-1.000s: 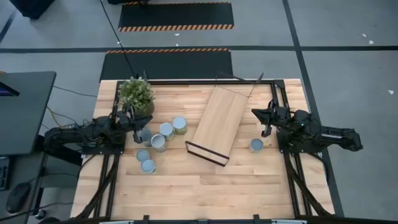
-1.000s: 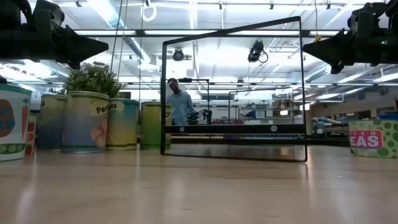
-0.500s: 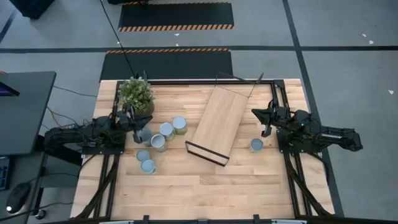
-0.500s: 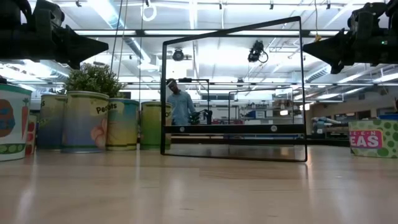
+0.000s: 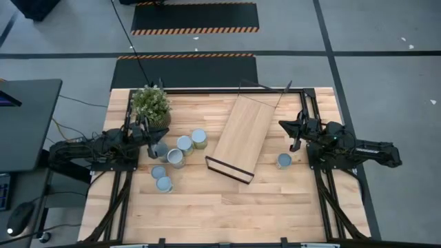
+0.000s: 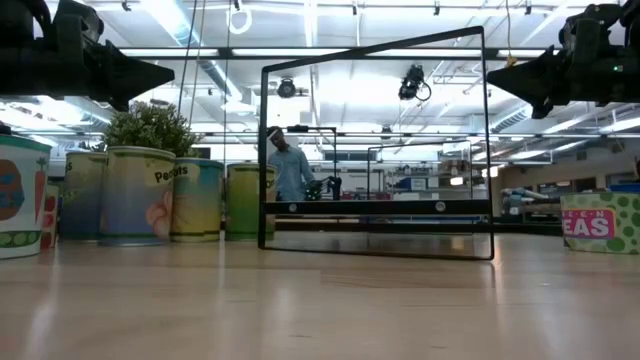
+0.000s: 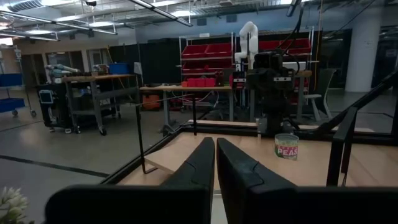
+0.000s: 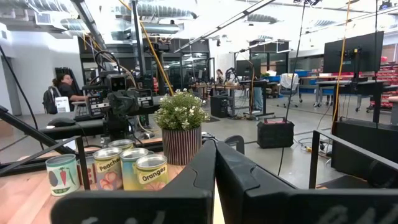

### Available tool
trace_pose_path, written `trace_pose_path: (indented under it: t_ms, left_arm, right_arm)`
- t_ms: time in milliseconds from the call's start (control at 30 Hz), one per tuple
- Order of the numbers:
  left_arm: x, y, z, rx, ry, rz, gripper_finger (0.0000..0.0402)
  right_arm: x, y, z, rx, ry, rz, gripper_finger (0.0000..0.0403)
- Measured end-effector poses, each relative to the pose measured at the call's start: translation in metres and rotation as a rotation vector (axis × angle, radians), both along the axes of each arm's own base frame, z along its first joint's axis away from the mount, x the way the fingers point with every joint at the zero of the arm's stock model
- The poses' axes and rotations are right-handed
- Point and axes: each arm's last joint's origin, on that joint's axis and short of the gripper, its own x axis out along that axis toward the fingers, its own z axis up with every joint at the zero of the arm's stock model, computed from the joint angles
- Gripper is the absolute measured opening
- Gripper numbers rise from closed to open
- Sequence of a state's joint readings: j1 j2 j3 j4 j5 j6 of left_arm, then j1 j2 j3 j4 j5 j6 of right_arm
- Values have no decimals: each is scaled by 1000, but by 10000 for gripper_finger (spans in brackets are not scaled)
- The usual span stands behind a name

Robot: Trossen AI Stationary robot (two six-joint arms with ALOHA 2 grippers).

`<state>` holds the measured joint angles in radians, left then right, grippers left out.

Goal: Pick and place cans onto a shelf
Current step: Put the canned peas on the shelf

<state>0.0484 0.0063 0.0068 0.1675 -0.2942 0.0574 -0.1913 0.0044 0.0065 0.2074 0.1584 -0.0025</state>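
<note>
Several cans stand on their bases in a cluster on the table's left [image 5: 180,151]; they also show in the low view [image 6: 135,195] and the right wrist view [image 8: 137,168]. One more can [image 5: 284,161] stands alone at the right and shows in the left wrist view [image 7: 286,146]. The light-wood shelf [image 5: 241,138] lies slantwise at mid-table, and its black wire frame [image 6: 375,150] stands up at its ends. My left gripper [image 5: 151,131] is shut and empty, above the can cluster. My right gripper [image 5: 286,126] is shut and empty, above the table beside the shelf's right side.
A potted green plant [image 5: 151,103] stands at the far left, behind the cluster. Black frame rails [image 5: 310,110] run along the table's sides. Bare wood [image 5: 227,207] lies toward the near edge. A person [image 6: 290,170] stands in the room beyond the table.
</note>
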Motion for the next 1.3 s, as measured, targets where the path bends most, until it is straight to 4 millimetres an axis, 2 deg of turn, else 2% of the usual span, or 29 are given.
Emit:
trace_pose_path:
  t_ms: [267, 833, 1100, 1300]
  left_arm:
    - [-3, 0, 12, -300, -238, -76, 25]
    - [-5, 0, 19, -295, -314, -83, 25]
    - [-10, -5, 31, -217, -417, -239, 22]
    - [-8, -4, 33, -202, -397, -221, 32]
  right_arm:
    - [0, 0, 0, 0, 0, 0, 18]
    - [0, 0, 2, 7, -22, 2, 18]
    - [-1, 0, 5, -55, -37, -12, 18]
    - [-3, 1, 13, -24, -133, 11, 18]
